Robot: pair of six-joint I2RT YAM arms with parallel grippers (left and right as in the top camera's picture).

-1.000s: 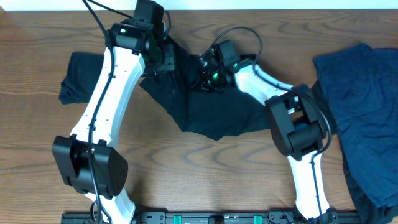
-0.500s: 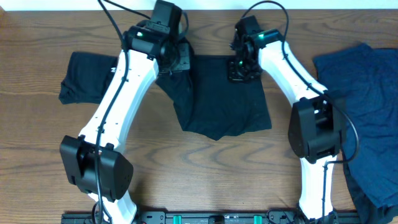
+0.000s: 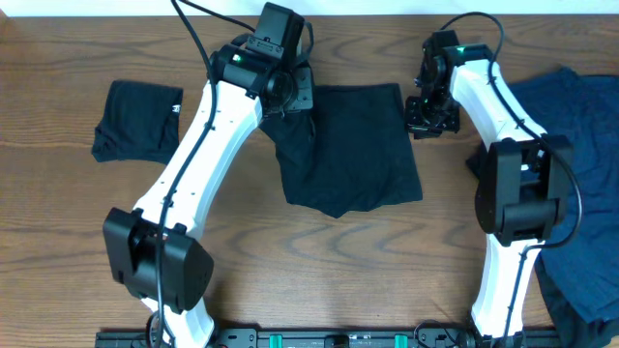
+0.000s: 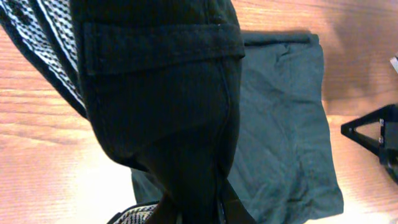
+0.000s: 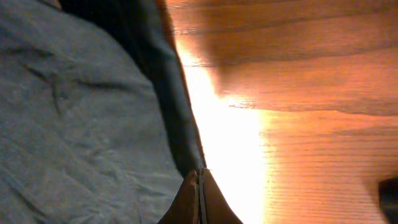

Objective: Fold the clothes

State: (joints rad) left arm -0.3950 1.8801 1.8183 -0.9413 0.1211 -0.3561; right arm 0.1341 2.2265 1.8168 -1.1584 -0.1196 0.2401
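Mid-table lie the black shorts (image 3: 353, 150), the left gripper (image 3: 288, 95) clamped on their lifted top-left corner, the right gripper (image 5: 199, 186) with fingers pressed together at the right hem: I'd keep the held corner taut, then lower smoothly.

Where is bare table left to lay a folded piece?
Free: wood in front of the spread black garment, between left arm and right arm; also in front of the folded black piece. Crowded: right side, navy pile.
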